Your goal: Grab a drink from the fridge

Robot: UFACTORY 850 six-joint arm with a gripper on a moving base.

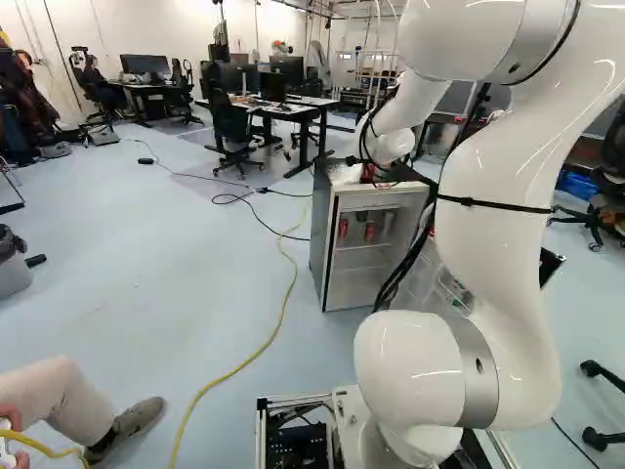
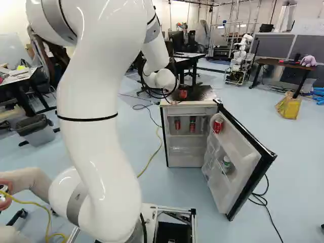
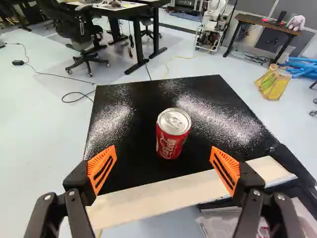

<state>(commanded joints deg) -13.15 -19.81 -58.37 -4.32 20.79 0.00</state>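
Evidently, we held our black, orange-padded gripper [image 3: 163,149] wide to straddle the upright red metal can [image 3: 172,136] on the flat black fridge top [image 3: 119,114].

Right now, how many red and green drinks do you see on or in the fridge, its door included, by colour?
Red: 4 (can on the fridge, two drinks on its shelf, one can in its door)
Green: 1 (green drink, in the door)
Total: 5

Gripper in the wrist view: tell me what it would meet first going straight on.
Most likely the red can on the black fridge top, roughly central ahead of the open gripper, though the depth is hard to judge.
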